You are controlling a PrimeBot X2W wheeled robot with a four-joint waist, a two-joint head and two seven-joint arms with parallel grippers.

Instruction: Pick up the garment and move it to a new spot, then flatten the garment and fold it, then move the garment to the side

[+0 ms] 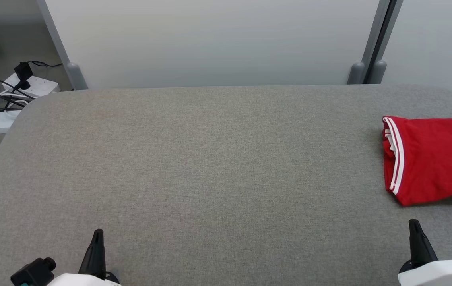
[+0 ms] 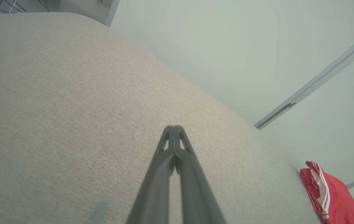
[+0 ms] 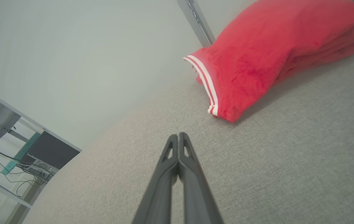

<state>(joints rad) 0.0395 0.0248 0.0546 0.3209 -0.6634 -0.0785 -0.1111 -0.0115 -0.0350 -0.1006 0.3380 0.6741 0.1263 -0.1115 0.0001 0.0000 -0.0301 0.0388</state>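
Head view shows the red garment [image 1: 432,159] lying folded near the right edge of the surface [image 1: 210,159], partly cut off by the frame. The left fingers [image 1: 96,250] and right fingers [image 1: 418,242] are clenched on nothing, near the front edge. The move to the side looks done; with open room mid-surface, little seems called for beyond keeping clear.

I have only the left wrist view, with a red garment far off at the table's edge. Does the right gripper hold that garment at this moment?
Observer: No. The right gripper is shut on nothing and stands a little short of the red garment, not touching it.
Operator: Is the garment folded, or only a heap?
Observer: It looks folded. The right wrist view shows stacked layers along one side, and the white-striped hem faces the gripper.
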